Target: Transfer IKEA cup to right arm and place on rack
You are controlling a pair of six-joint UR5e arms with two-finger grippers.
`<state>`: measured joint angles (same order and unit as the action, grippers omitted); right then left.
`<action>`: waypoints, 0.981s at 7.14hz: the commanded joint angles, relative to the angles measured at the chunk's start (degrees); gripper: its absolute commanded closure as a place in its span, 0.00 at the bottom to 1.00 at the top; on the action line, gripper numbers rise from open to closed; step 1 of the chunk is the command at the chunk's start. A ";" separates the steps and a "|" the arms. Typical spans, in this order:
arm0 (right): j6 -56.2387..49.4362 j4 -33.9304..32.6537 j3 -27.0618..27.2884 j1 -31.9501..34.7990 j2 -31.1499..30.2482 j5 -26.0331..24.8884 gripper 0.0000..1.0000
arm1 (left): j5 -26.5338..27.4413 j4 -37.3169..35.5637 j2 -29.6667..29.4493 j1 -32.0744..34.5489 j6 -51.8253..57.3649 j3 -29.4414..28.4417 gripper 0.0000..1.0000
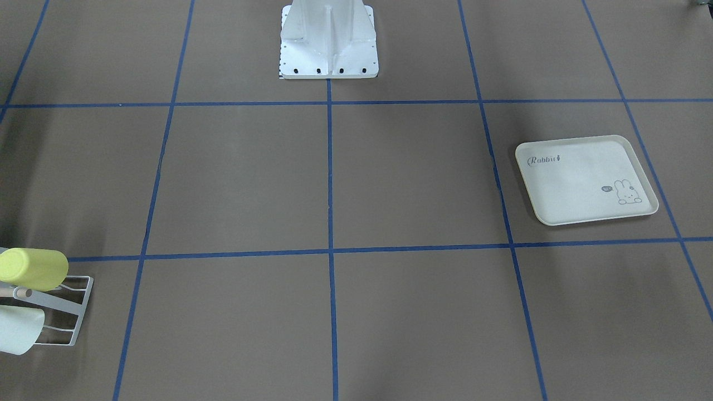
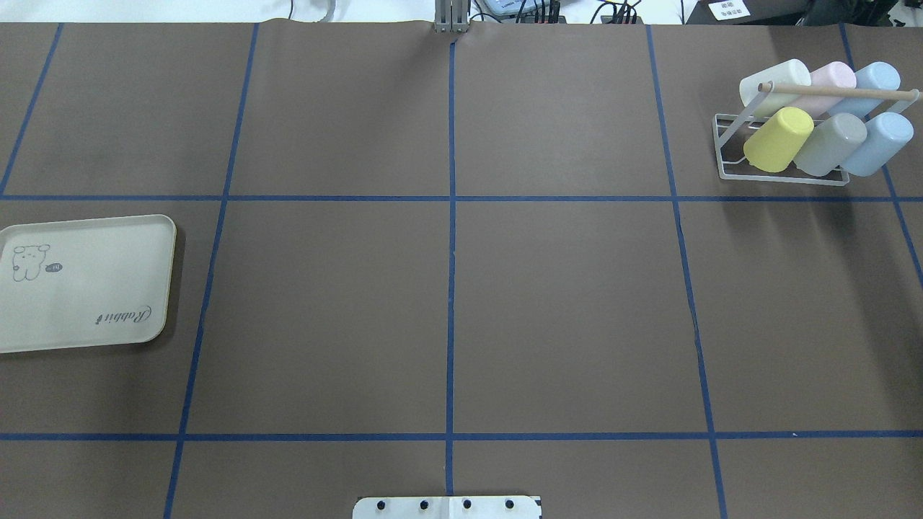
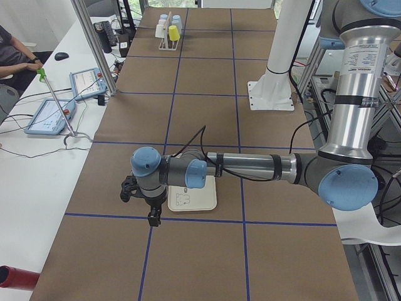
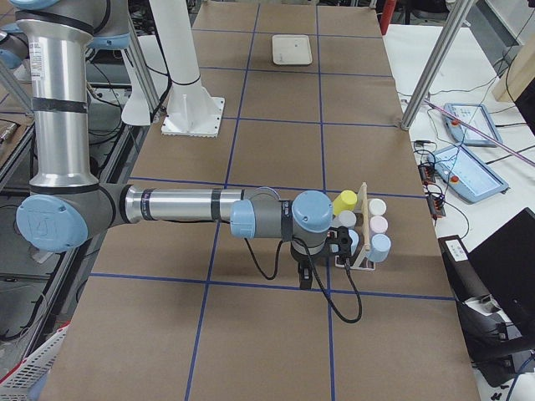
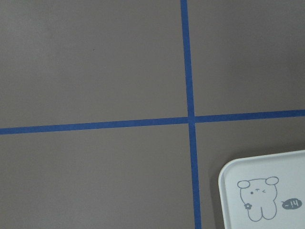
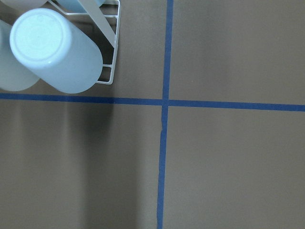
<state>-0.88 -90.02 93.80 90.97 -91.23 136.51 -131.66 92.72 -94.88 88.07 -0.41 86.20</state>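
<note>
IKEA cups [image 2: 829, 140]: we count six, all slanted on rack [image 2: 836, 91] at table's [image 2: 562, 310] 2 o'clock. Right gripper [image 4: 304, 280] nearer, rack at its camera's 10 o'clock; left gripper [image 3: 153, 219] beside rabbit tray [image 2: 86, 288]. Both grippers' state: we cannot tell.

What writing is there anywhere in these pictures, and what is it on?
"Rabbit": in script on the tray.
The speech bubble by the tray's rabbit drawing holds a short mark, too small to read for sure.
The white label beyond the table's far edge is too blurred to read.
</note>
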 commanded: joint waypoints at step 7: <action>5.27 0.02 -0.02 0.00 0.00 -0.02 0.00 | 0.00 0.00 -0.04 0.00 -0.03 0.02 0.00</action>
<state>3.87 -90.01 93.77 90.99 -91.23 136.49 -131.66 92.72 -94.89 88.07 -0.41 86.15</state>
